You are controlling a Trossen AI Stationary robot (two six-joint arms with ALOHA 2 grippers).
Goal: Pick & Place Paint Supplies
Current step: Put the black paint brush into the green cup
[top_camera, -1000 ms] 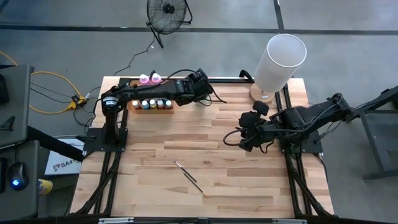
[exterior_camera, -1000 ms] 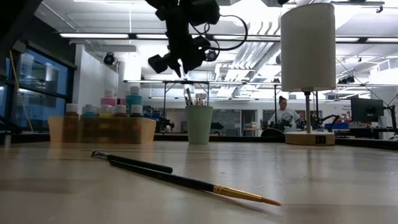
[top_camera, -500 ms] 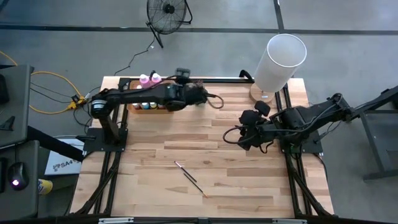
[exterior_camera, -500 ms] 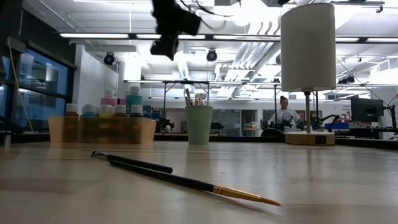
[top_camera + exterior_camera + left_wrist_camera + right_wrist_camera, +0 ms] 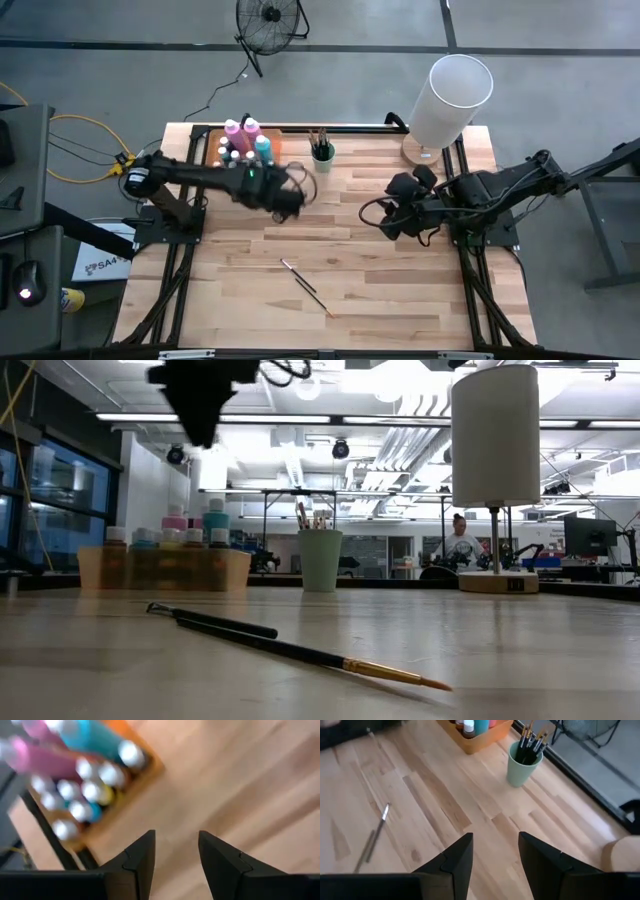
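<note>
Since the earlier frames the left arm is seen swung away from the green cup [image 5: 322,152] and orange tray [image 5: 272,135], so that both are uncovered from above; the left gripper [image 5: 284,196] is now carried over bare wood, short of the tray. The right arm is unchanged.

Left fingers [image 5: 141,857]: parted a moderate way, nothing between them. The paint bottles [image 5: 92,775] are seen ahead of the fingertips, packed in the tray, pale caps up, with taller pink and blue ones behind.

Right gripper [image 5: 392,216]: parked over the table's right half, fingers [image 5: 459,855] parted, nothing held. The cup of brushes [image 5: 530,739] lies well ahead of them.

Two loose brushes [image 5: 305,284] are left on the wood, well apart from both grippers, lying side by side and close together.

Risks, as judged:
- Motion blur is marked on the left arm; a fast descent could strike the table or knock a brush aside.
- The brushes are thin and lie flat, so a pinch could slip off or catch both.
- The cup is already crowded; an inserted brush could tip it.

Views compared: the low view alone shows a loose brush's [image 5: 290,649] gold ferrule and pointed tip, and a seated person far behind. The high view alone places both arms. The left gripper is only a dark blur at the low view's top edge.
</note>
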